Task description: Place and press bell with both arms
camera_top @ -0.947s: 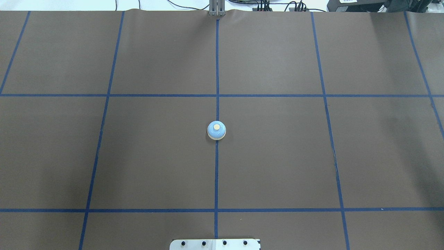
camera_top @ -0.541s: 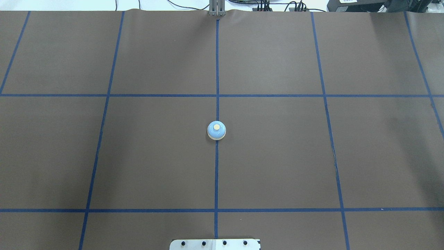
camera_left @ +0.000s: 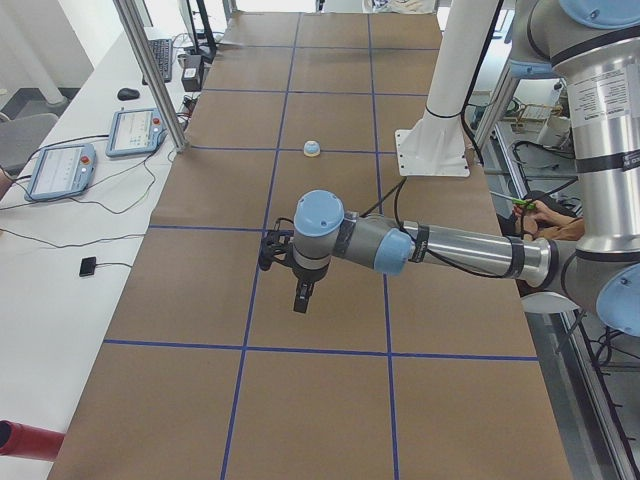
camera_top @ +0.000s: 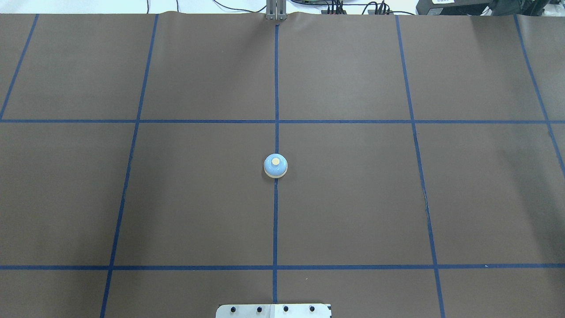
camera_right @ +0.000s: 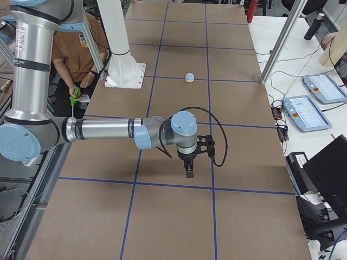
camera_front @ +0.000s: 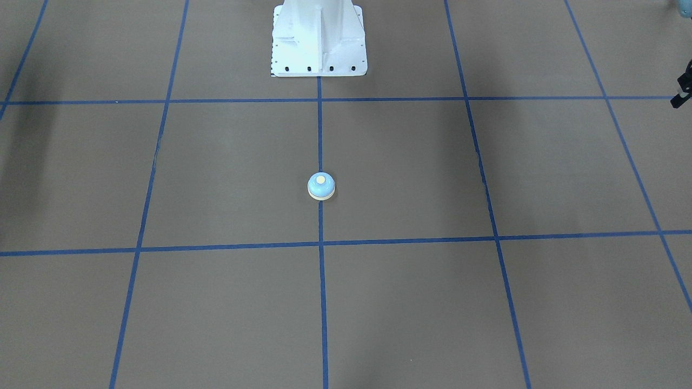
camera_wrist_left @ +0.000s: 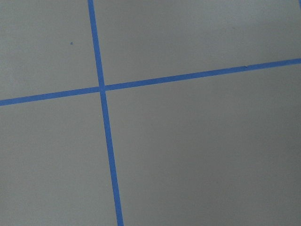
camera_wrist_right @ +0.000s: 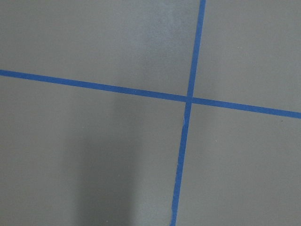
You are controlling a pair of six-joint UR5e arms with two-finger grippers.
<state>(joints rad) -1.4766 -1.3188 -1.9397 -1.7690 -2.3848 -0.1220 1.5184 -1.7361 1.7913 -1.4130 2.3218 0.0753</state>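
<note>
Left gripper (camera_left: 300, 303): hangs pointing down over the brown table cover (camera_top: 353, 198) towards the robot's left end of the table, well apart from the bell (camera_top: 275, 166); it looks to carry nothing, but whether it is released or clenched I cannot tell from the side view
Right gripper (camera_right: 188, 172): mirrors it at the opposite end, also pointing down and well apart from the bell; released or clenched, I cannot tell
Wrist cameras: each sees only bare cover and a tape crossing (camera_wrist_left: 101, 88), with no fingers and no bell in view
Bell: upright on its cream base, button (camera_top: 275, 161) facing up, sitting on the centre tape line (camera_top: 275, 221) in front of the white pedestal (camera_front: 319, 38), touched by neither arm
Step in hand: my reading is that the bell already stands in a central spot and the press is not yet begun; whether it counts as placed I cannot say
Next move calls for: one arm travelling in over the centre line, lining its fingertips over the small button, then pushing straight down and gently, since an off-centre push could skid so light a bell
Writing: white printed label (camera_left: 612, 100) on the near arm's upright section and the teach pendant screens (camera_left: 62, 168) are too small to read; no brand legible
</note>
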